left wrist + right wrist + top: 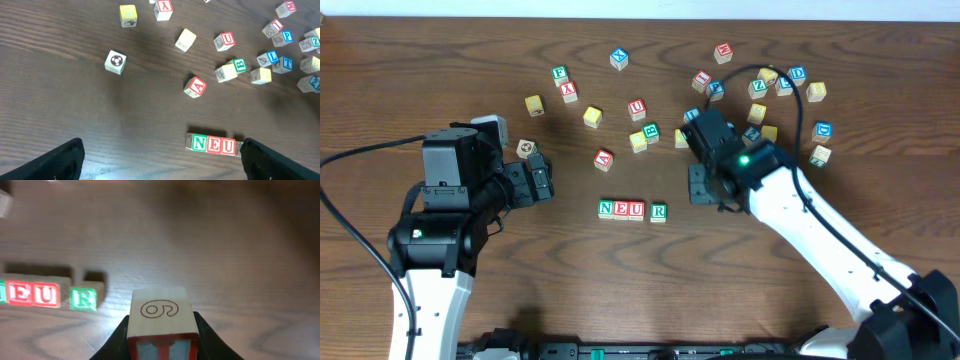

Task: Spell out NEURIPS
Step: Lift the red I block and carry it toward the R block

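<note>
Only the right wrist view shows the wooden block (161, 311) the right hand (162, 336) grips between its fingers (116, 347); overhead the arm (820, 230) hides it. The NEU row (35, 294) and R block (83, 299) lie on the counter (225, 255) at its nine o'clock, while the left hand (161, 159) gapes wide, holding nothing

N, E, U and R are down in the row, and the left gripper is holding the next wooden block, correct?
Not quite. It is the right gripper that holds the next block, a red-edged wooden cube, as the right wrist view shows; the left gripper is open. The row of N, E, U and R blocks is down.
</note>
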Controlling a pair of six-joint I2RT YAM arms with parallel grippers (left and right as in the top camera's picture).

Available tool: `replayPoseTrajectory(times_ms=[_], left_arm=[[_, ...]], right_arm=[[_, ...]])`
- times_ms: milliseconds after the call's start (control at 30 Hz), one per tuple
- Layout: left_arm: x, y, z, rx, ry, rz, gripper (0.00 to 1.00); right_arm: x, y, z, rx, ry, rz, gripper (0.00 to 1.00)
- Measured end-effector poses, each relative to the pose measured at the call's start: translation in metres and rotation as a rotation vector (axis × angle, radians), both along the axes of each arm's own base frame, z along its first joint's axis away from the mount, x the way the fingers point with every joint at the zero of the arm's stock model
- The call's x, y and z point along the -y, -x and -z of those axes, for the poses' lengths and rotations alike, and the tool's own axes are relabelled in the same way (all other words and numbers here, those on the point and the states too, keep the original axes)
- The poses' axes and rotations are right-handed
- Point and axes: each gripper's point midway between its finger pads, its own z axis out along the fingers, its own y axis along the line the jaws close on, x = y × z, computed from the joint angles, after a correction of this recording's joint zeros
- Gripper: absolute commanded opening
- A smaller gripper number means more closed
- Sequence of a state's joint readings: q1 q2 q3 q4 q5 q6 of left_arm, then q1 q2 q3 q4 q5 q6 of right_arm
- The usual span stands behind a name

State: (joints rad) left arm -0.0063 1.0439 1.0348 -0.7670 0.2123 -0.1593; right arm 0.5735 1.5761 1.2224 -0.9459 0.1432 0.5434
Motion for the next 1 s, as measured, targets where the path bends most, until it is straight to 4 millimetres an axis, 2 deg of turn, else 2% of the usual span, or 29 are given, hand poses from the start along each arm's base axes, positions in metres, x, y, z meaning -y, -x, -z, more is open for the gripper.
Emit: replayPoseTrajectory(times_ms=[300,433,667,800,1000], left_arm=[[0.0,0.0,0.0,0.0,0.0,0.0,0.98],[0.0,0.0,0.0,0.0,0.0,0.0,0.98],[0.0,0.0,0.0,0.0,0.0,0.0,0.98],[0.0,0.0,0.0,0.0,0.0,0.0,0.98],[0.0,0.0,0.0,0.0,0.0,0.0,0.98]], right_arm=[[0.01,0.021,0.054,-0.032,-0.03,0.096,0.02],[0.009,0.026,0.07,-0.036,-0.059,0.117,0.01],[0.007,0.033,0.084,-0.041,-0.079,0.135,0.01],[-0.011,0.035,0.083,-0.018,-0.111,0.099,0.01],[-0.025,0.04,0.081,-0.008,-0.123,0.075,0.01]])
